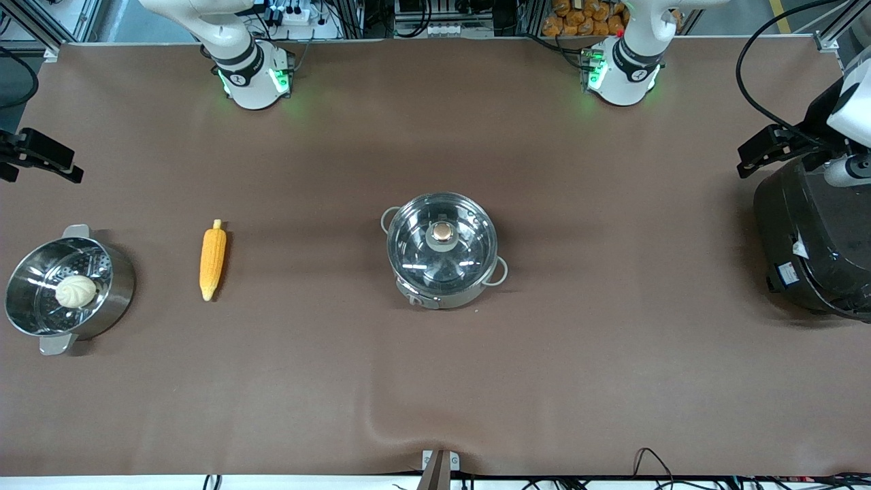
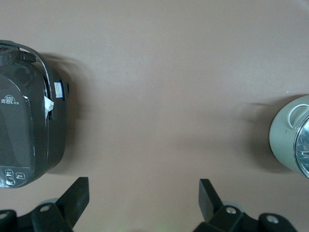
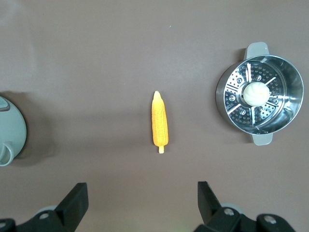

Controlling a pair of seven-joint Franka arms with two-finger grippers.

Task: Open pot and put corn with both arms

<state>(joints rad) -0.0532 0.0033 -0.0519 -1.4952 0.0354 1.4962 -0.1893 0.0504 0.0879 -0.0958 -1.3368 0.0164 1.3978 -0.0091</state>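
**Across a brown counter: closed pot at centre, corn lying apart**

Across the whole front view stretches a counter covered in a matte brown sheet, with a soft ripple near the bottom centre of the frame. Along the top edge stand the two white arm bases with green lights, and above them a strip of metal framing, cables and a crate of orange-brown items. Cables also trail along the bottom edge.

At the centre of the front view sits the pot, its glass lid on and the copper-coloured knob upright in the middle. The corn lies flat on the counter at centre left of the frame, toward the right arm's end, well apart from the pot, its pale stub pointing to the top. At the lower left stands a steel steamer with a pale bun on its perforated insert. A big black cooker stands at the right edge.

The left gripper hangs over bare counter between the cooker and the pot, fingers wide apart and holding nothing. The right gripper hangs over bare counter near the corn, fingers likewise spread and empty. In the front view each gripper shows only as a dark shape at a side edge of the frame.
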